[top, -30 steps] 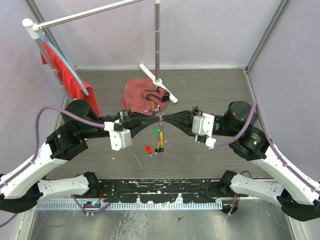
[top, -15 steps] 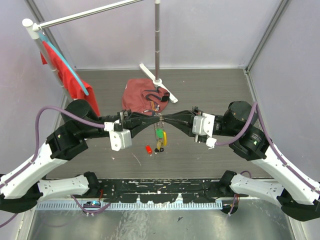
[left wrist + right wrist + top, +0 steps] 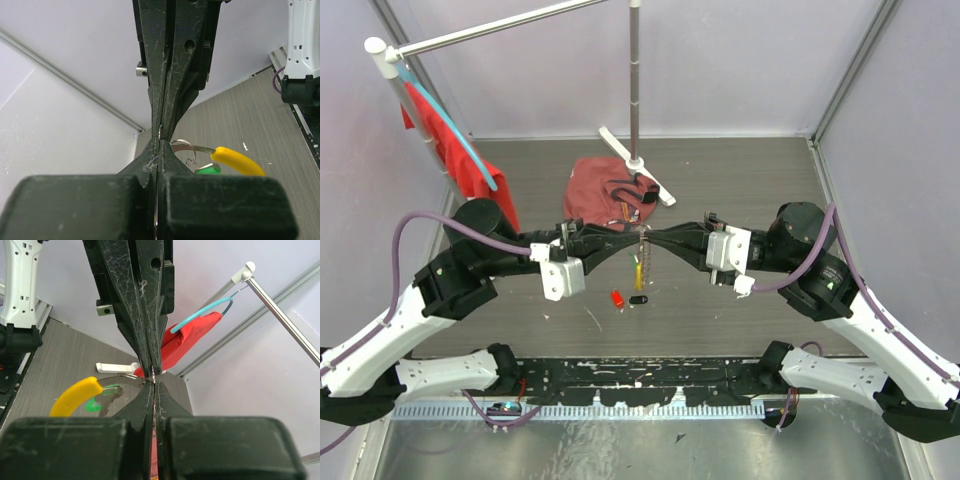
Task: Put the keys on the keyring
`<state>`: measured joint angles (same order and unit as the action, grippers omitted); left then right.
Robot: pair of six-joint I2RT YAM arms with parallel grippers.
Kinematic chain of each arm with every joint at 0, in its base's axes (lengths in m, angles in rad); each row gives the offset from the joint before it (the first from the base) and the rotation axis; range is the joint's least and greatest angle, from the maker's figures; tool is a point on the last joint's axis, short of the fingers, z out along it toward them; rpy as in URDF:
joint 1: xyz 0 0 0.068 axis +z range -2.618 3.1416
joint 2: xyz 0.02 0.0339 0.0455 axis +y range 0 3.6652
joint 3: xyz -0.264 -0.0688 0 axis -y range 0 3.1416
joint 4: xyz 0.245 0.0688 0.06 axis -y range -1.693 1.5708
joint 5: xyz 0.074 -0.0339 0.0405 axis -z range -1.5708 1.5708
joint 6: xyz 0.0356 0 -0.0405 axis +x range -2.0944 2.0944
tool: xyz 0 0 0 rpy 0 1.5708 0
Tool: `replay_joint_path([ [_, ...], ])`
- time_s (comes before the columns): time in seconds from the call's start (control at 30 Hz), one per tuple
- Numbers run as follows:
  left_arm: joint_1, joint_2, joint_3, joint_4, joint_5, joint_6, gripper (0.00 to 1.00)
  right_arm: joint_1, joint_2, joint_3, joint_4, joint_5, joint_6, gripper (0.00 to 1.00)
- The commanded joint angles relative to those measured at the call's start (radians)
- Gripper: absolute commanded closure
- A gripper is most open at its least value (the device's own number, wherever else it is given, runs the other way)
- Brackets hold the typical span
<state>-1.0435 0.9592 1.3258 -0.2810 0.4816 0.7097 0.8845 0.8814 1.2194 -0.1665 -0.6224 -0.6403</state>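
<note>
From above, my left gripper (image 3: 631,237) and my right gripper (image 3: 651,237) meet tip to tip above the middle of the grey wood-grain table (image 3: 750,180). The thin silvery wire keyring (image 3: 640,248) hangs at that meeting point, and a yellow-capped key (image 3: 638,272) dangles from it. On the table below, toward the near edge, a small red-capped key (image 3: 617,298) and a black-capped key (image 3: 638,299) lie just beside each other. Farther back, a crumpled maroon cloth (image 3: 592,200) sits beside the white foot of an upright metal pole stand (image 3: 636,160).

In my left wrist view, my fingers are pressed fully together and pinch the keyring at their tips. The ring curves out to the right, carrying the yellow-capped key and a green-capped key (image 3: 207,170). The right gripper's fingers come down to the same spot.

In my right wrist view, my fingers stand nearly closed with only a sliver between them, nipping the keyring. The ring arcs off to the left with both coloured keys.
</note>
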Motion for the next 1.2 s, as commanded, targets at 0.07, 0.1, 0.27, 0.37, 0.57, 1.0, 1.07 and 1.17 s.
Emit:
replay_joint_path([
  [0.07,-0.003,0.0,-0.005,0.034,0.008,0.01,1.0,0.005,-0.006,0.04,0.057,-0.02,0.013,0.99],
  [0.1,-0.003,0.0,-0.005,0.035,0.007,0.009,1.0,0.005,-0.006,0.039,0.056,-0.019,0.013,1.0],
  [0.27,-0.002,0.0,-0.01,0.037,0.002,0.006,0.82,0.005,-0.008,0.04,0.057,-0.014,0.013,0.99],
  [0.37,-0.001,-0.003,-0.017,0.045,-0.004,0.004,0.73,0.005,-0.011,0.037,0.057,-0.009,0.012,1.0],
  [0.57,-0.002,-0.002,-0.023,0.056,-0.005,0.001,0.72,0.005,-0.011,0.039,0.062,-0.014,0.018,1.0],
  [1.0,-0.002,0.007,-0.019,0.064,-0.003,-0.001,0.82,0.005,-0.009,0.036,0.062,-0.018,0.022,0.99],
  [1.07,-0.002,0.009,-0.018,0.064,-0.003,0.0,0.87,0.005,-0.011,0.037,0.063,-0.018,0.022,0.99],
  [1.17,-0.003,0.013,-0.017,0.063,-0.003,-0.002,0.88,0.005,-0.01,0.037,0.067,-0.019,0.021,1.0],
])
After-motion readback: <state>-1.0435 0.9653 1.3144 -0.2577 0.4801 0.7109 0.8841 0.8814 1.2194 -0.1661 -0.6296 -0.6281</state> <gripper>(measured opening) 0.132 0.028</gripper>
